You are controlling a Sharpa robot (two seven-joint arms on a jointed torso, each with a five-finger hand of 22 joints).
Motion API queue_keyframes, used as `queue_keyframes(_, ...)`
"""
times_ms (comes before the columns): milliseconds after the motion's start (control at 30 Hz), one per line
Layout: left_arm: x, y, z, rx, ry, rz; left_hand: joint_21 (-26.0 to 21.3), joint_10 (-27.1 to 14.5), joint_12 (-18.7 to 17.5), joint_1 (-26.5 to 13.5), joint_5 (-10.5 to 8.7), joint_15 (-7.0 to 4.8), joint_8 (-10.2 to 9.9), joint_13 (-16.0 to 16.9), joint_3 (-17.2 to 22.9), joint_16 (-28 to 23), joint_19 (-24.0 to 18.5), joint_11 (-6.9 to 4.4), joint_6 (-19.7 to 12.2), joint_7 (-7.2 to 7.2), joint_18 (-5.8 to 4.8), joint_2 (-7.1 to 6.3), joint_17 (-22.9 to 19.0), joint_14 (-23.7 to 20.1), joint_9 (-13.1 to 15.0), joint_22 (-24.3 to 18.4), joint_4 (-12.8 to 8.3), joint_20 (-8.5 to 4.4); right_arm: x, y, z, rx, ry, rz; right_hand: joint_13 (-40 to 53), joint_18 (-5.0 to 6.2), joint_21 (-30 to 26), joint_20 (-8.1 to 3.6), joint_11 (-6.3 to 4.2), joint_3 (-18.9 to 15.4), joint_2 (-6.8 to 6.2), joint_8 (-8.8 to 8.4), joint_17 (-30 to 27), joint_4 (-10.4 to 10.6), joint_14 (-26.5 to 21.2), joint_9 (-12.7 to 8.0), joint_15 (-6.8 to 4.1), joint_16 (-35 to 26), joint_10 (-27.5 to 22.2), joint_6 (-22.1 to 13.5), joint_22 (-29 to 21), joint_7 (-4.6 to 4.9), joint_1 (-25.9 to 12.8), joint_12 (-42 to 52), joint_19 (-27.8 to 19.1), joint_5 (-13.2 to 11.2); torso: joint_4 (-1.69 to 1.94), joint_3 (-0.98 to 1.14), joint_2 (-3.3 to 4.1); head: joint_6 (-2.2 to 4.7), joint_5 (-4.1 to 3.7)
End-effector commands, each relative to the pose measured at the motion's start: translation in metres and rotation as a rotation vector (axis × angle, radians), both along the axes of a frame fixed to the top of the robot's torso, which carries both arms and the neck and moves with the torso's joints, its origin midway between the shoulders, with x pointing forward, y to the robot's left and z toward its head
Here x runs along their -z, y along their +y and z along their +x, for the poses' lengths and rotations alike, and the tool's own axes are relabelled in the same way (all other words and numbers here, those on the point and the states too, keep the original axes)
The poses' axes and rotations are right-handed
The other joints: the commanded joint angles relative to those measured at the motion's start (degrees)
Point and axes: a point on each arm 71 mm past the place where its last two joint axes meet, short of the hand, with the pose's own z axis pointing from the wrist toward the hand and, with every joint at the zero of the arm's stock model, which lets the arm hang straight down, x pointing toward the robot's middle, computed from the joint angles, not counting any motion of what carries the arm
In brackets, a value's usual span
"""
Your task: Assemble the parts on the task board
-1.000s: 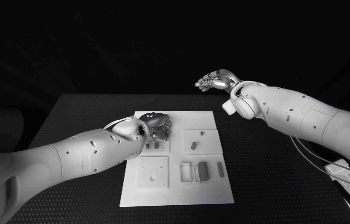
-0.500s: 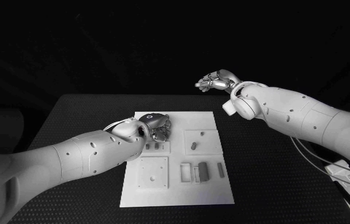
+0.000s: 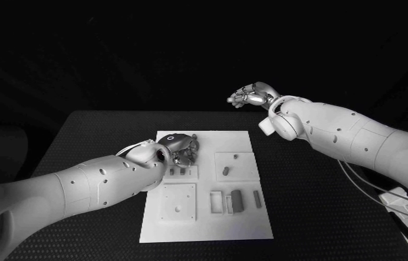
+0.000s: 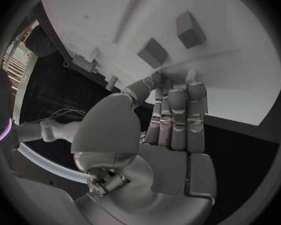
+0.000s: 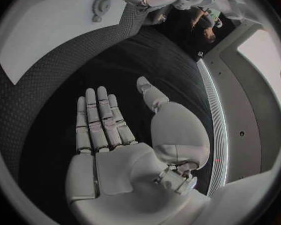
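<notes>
Your left hand [image 3: 178, 145] is easing back over the far left of the task board [image 3: 246, 225], fingers [image 4: 178, 112] curled and grasping nothing, the small parts [image 3: 236, 200] lying unassembled, while your right hand [image 3: 252, 95] is hovering released.

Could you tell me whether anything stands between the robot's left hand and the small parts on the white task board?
Nothing visible does. The left hand is low over the far left part of the white task board, its fingertips right beside two small upright grey parts. The right hand is raised, away from the board.
</notes>
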Motion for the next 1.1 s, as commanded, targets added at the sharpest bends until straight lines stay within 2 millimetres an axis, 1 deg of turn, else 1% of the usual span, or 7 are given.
queue_keyframes(33,-0.004,0.001,-0.001,-0.001,0.0,-0.05,0.2,0.56,0.12,0.01,0.19,0.01,0.32,0.12,0.36,0.27,0.51,-0.03,0.45,0.14,6.79,0.45,-0.1,0.54,0.13,1.23,0.09,-0.05,0.001,0.001,0.0,-0.013,0.006,0.006,-0.11,-0.58,-0.38,0.11,0.11,0.12,0.01,0.13,0.1,0.34,-0.03,-0.09,0.31,-0.21,0.17,-0.38,0.07,1.18,-0.61,0.36,-0.1,0.04,-0.21,-0.02,-0.07,0.16,-0.03)
queue_keyframes(100,-0.005,0.001,-0.002,-0.004,0.001,-0.061,0.22,0.57,0.11,0.01,0.19,0.0,0.32,0.13,0.38,0.27,0.54,-0.04,0.45,0.13,6.79,0.45,-0.11,0.56,0.14,1.23,0.09,-0.07,0.001,-0.001,0.0,-0.01,0.007,0.006,-0.12,-0.58,-0.38,0.11,0.11,0.12,0.01,0.14,0.11,0.35,-0.03,-0.09,0.31,-0.21,0.17,-0.38,0.08,1.18,-0.62,0.36,-0.1,0.04,-0.22,-0.02,-0.07,0.26,-0.08)
queue_keyframes(233,-0.012,0.002,0.001,-0.02,0.001,-0.111,0.23,0.57,0.08,0.01,0.21,-0.01,0.3,0.13,0.41,0.26,0.55,-0.04,0.44,0.14,6.78,0.45,-0.12,0.57,0.14,1.23,0.08,-0.08,0.001,-0.003,-0.001,-0.006,0.005,0.006,-0.14,-0.58,-0.39,0.11,0.11,0.12,0.01,0.14,0.12,0.35,-0.04,-0.1,0.31,-0.22,0.17,-0.39,0.09,1.18,-0.63,0.37,-0.1,0.04,0.04,0.02,-0.12,0.41,-0.05)
queue_keyframes(433,-0.022,0.008,0.003,-0.039,0.004,-0.158,0.25,0.57,0.03,0.0,0.22,-0.03,0.28,0.13,0.45,0.27,0.59,-0.05,0.42,0.14,6.78,0.46,-0.13,0.6,0.15,1.22,0.07,-0.11,0.001,-0.003,-0.001,-0.005,0.006,0.005,-0.17,-0.58,-0.41,0.11,0.11,0.13,0.0,0.15,0.13,0.33,-0.04,-0.1,0.31,-0.23,0.17,-0.39,0.1,1.18,-0.61,0.38,-0.1,0.04,0.09,-0.06,-0.1,0.47,-0.02)
queue_keyframes(567,-0.026,0.015,0.004,-0.061,0.034,-0.182,0.26,0.58,0.01,-0.01,0.23,-0.04,0.27,0.14,0.47,0.27,0.61,-0.06,0.42,0.14,6.78,0.46,-0.13,0.62,0.16,1.22,0.07,-0.12,0.001,-0.004,-0.001,-0.004,0.006,0.005,-0.19,-0.57,-0.42,0.11,0.11,0.13,-0.01,0.15,0.15,0.32,-0.04,-0.11,0.31,-0.24,0.17,-0.39,0.11,1.18,-0.61,0.39,-0.1,0.04,0.17,0.02,-0.12,0.52,0.13)
queue_keyframes(733,-0.027,0.027,0.006,-0.07,0.072,-0.163,0.29,0.6,-0.02,-0.02,0.24,-0.05,0.26,0.15,0.5,0.28,0.63,-0.07,0.43,0.15,6.77,0.49,-0.13,0.64,0.17,1.22,0.07,-0.13,0.001,-0.005,-0.001,-0.003,0.007,0.005,-0.22,-0.57,-0.43,0.11,0.11,0.13,-0.01,0.16,0.16,0.32,-0.03,-0.11,0.31,-0.25,0.17,-0.39,0.12,1.18,-0.61,0.41,-0.1,0.04,-0.03,-0.07,-0.06,0.45,0.25)
queue_keyframes(1100,-0.019,0.046,0.007,-0.091,0.165,-0.113,0.32,0.62,-0.07,-0.1,0.23,-0.06,0.22,0.16,0.49,0.29,0.64,-0.08,0.4,0.16,6.74,0.6,-0.14,0.66,0.18,1.23,0.08,-0.14,0.001,-0.006,-0.001,-0.002,0.007,0.005,-0.27,-0.56,-0.45,0.12,0.11,0.13,-0.02,0.18,0.19,0.31,-0.03,-0.12,0.31,-0.27,0.18,-0.39,0.14,1.18,-0.61,0.43,-0.1,0.04,-0.01,-0.07,-0.04,0.27,0.12)
